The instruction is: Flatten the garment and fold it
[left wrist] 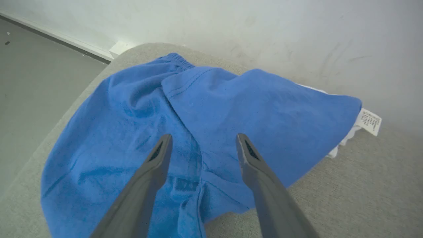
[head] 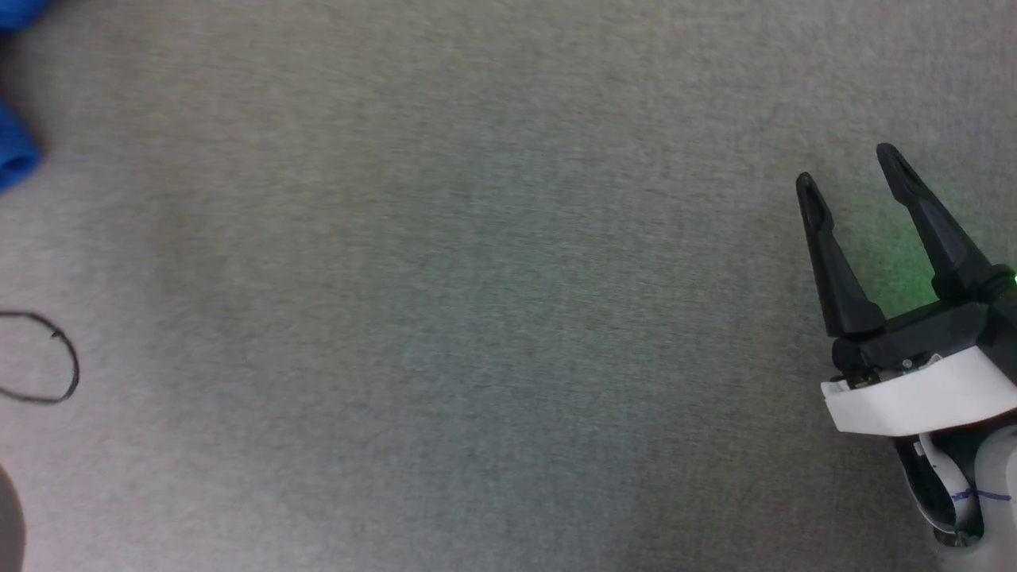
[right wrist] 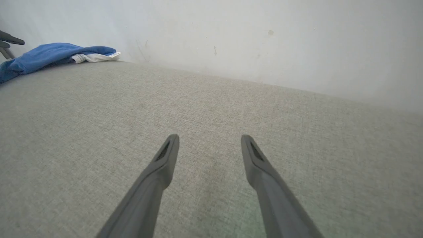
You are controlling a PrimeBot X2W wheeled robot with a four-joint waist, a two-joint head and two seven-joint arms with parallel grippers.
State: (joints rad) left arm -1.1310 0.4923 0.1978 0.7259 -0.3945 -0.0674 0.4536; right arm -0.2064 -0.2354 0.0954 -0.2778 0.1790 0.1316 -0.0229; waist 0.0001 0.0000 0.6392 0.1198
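While the head view takes in mostly bare grey surface (head: 477,318), the garment (head: 14,159) appears as blue scraps at the upper left edge. It is well apart from the right gripper (head: 845,167), whose two dark fingers stand spread with nothing between them. A thin black loop (head: 77,369) lies at the left edge; what it is cannot be told.

From the left wrist view, the left gripper (left wrist: 204,137) hangs over the garment with fingers apart, gripping nothing; whether the tips touch the fabric cannot be told. The garment lies crumpled at a rounded corner of the surface near the wall (left wrist: 264,26), one layer lapped over another. A white band (left wrist: 333,152) peeks out under its right edge. The label tag (left wrist: 370,121) carries rows of fine print, too small to read, and no brand can be made out.

From the right wrist view, that gripper's fingers are wide over bare surface, the garment far off at the upper left.

The task looks barely begun: the garment is neither flattened nor folded.
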